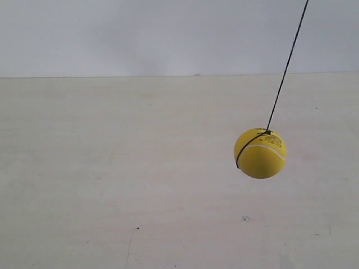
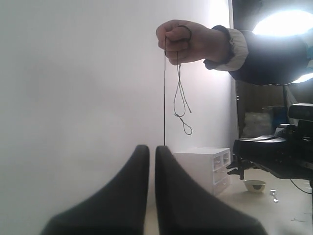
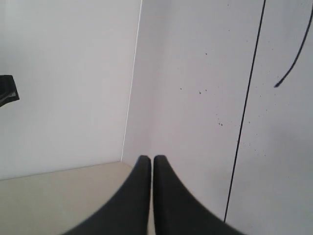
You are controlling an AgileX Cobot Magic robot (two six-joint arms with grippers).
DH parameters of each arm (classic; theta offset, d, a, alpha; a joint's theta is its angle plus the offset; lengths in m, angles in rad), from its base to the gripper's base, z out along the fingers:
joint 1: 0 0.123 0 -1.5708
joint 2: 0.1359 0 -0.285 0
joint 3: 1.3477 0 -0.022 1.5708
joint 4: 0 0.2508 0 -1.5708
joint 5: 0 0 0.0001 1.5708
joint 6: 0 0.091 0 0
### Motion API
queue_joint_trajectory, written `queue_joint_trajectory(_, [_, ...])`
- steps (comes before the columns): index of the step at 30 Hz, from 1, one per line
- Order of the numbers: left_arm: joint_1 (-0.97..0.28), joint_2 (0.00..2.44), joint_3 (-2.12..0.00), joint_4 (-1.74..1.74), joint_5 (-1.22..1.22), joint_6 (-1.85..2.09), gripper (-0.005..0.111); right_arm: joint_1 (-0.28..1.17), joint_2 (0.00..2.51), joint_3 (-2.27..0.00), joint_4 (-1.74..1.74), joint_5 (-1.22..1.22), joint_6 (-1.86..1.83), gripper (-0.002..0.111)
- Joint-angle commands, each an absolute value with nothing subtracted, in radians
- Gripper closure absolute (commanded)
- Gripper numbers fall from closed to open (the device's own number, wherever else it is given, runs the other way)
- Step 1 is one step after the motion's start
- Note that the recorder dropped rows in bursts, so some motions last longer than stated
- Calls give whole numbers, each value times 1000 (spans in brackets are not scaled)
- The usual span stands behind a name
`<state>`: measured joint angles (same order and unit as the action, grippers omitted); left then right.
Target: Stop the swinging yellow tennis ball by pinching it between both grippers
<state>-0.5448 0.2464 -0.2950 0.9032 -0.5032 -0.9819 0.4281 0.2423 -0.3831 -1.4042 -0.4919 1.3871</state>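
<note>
The yellow tennis ball (image 1: 260, 153) hangs on a slanted thin black string (image 1: 287, 66) at the right of the exterior view, above the pale table. No gripper shows in that view. In the left wrist view my left gripper (image 2: 152, 149) is shut, its two black jaws nearly touching with nothing between them. The string (image 2: 164, 93) drops from a person's hand (image 2: 188, 41) behind the jaws; the ball is hidden there. My right gripper (image 3: 151, 158) is shut and empty too. A black string (image 3: 247, 117) runs past it, with no ball in sight.
A pale table (image 1: 112, 168) meets a white wall (image 1: 140, 33). The left wrist view shows a small white drawer unit (image 2: 205, 166), a small bowl (image 2: 255, 185) and dark equipment (image 2: 274, 152) at one side. The person's sleeved arm (image 2: 264, 54) reaches in overhead.
</note>
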Motion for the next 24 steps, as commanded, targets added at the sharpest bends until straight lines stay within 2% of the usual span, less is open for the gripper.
queue_joint_trajectory(1, [-546,243,-288,905,-500,-992,102,428,239,-381,-1403,-493,1385,108])
queue_joint_trajectory(12, [-529,234,-226,809,-477,-917,102,428,239,-381,-1403,-497,1387,108])
queue_joint_trajectory(24, [-263,84,-10,539,-459,-927,102,428,239,-381,-1403,-509,1388,108])
